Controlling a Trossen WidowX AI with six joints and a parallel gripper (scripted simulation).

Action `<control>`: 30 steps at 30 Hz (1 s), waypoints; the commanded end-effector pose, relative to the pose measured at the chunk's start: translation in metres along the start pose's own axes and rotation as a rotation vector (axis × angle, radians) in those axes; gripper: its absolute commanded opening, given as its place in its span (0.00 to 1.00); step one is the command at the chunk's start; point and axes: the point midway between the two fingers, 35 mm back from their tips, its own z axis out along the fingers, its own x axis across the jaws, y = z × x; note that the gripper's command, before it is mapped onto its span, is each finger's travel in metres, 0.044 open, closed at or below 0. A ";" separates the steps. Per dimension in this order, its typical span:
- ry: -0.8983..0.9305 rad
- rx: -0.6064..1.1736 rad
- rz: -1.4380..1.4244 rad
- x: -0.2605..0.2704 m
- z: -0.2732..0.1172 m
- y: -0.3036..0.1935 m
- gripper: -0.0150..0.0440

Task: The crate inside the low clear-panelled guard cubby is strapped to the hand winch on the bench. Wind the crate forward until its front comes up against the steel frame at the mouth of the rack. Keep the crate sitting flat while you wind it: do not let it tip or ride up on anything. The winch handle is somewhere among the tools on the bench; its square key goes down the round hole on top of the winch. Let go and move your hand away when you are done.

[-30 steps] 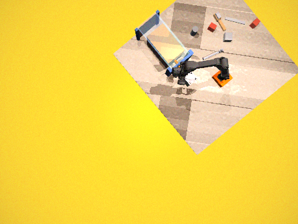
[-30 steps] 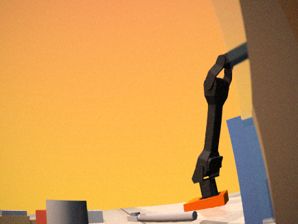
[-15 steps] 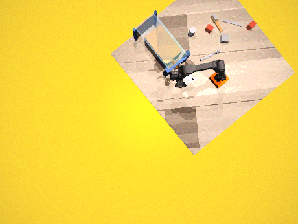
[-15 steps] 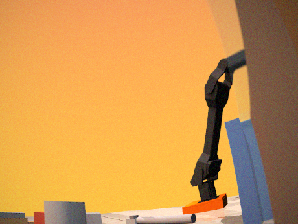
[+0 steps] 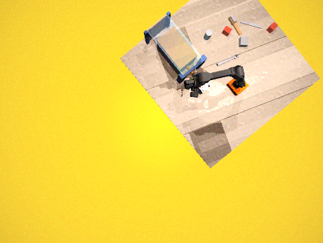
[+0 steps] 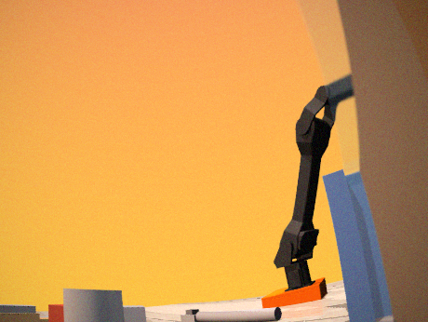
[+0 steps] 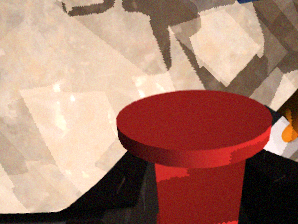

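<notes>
Standing cap-up, the red knob [image 7: 195, 120] fills the pincer [image 5: 192, 89] [image 7: 200, 187].

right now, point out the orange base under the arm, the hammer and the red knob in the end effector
orange base [image 5: 232, 88] [image 6: 298, 299]: top view, front corner; exterior view, side face
hammer [image 5: 236, 27]: top view, wooden handle
red knob [image 7: 195, 120]: wrist view, flat round top
</notes>
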 end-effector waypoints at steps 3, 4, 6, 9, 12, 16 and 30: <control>0.028 0.023 -0.022 0.021 0.001 -0.012 0.25; 0.028 0.023 -0.022 0.021 0.001 -0.012 0.25; 0.028 0.023 -0.022 0.023 0.001 -0.013 0.25; 0.028 0.023 -0.022 0.026 0.001 -0.014 0.25; 0.028 0.023 -0.022 0.028 0.001 -0.016 0.25; 0.029 0.024 -0.022 0.032 0.001 -0.019 0.25; 0.029 0.025 -0.022 0.042 0.000 -0.028 0.25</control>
